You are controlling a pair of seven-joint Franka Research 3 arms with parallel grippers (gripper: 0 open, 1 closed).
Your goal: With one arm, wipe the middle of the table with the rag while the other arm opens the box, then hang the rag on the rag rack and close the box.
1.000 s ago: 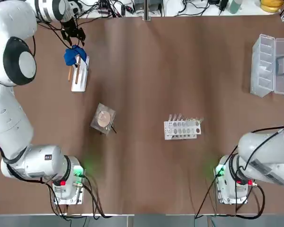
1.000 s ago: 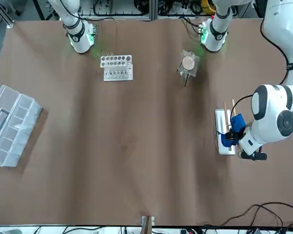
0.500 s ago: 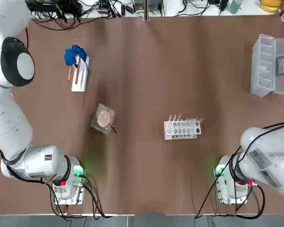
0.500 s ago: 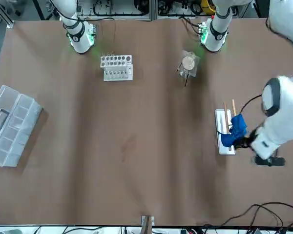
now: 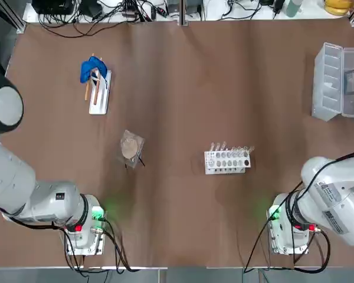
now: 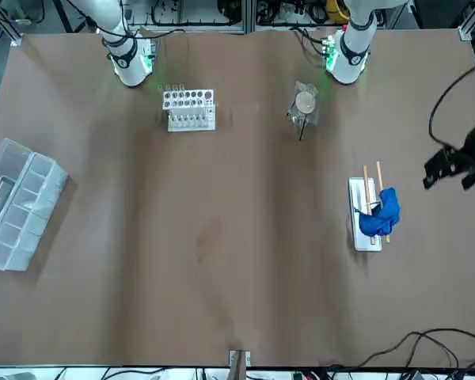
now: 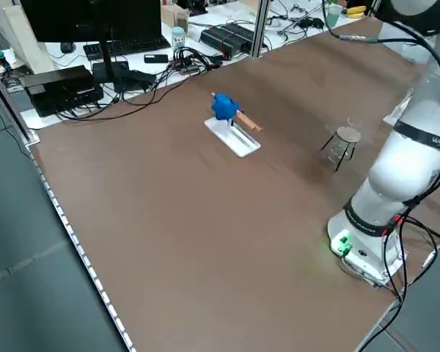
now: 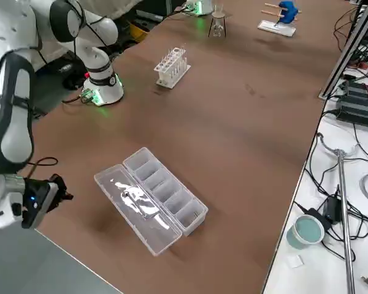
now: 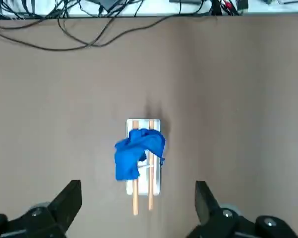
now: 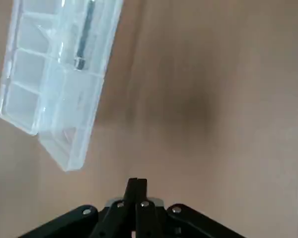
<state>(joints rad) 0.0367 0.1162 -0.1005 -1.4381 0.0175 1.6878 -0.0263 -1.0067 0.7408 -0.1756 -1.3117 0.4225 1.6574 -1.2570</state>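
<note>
The blue rag is draped over the wooden rods of the white rag rack at the table's far left. My left gripper is open and empty, well above the rag and off to its side. The clear box lies at the far right with its lid folded flat and its compartments showing. In the right side view my right gripper hangs just inside the table's edge near the box. It is shut and holds nothing.
A white rack with round holes stands right of the table's middle. A tan round thing in clear wrapping sits left of the middle. Cables and equipment run along the far edge. Both arm bases sit at the near edge.
My left gripper has drawn away from the rag rack and out of the top view. The rag stays on the rods. The right arm has moved well down and sideways.
</note>
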